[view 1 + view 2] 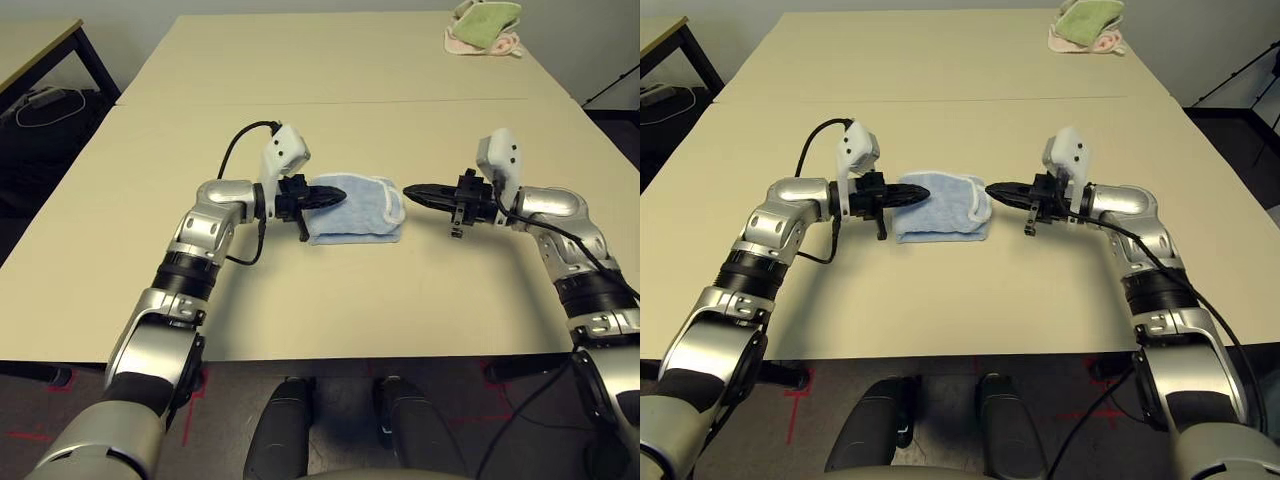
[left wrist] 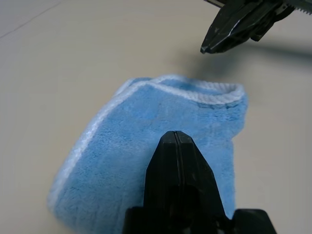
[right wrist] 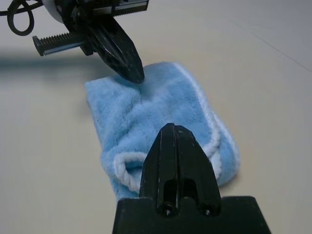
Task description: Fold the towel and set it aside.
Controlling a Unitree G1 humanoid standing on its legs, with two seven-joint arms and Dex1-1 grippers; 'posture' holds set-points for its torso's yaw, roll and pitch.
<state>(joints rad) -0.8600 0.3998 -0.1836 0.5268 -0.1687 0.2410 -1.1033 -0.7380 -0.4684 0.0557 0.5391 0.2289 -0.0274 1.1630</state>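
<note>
The towel [image 1: 355, 208] is blue with a white edge. It lies folded into a small thick bundle in the middle of the bench [image 1: 330, 300], between the two arms. The left gripper [image 1: 338, 195] points across the towel's left end, its tip just above the cloth. Its jaws are pressed together — nothing is held in them. The right gripper [image 1: 412, 190] sits just beside the towel's right end, not touching it, and its jaws are closed too, holding nothing. Far back on the bench lies a pile of green and pink cloths [image 1: 484, 28] — well apart from the towel.
</note>
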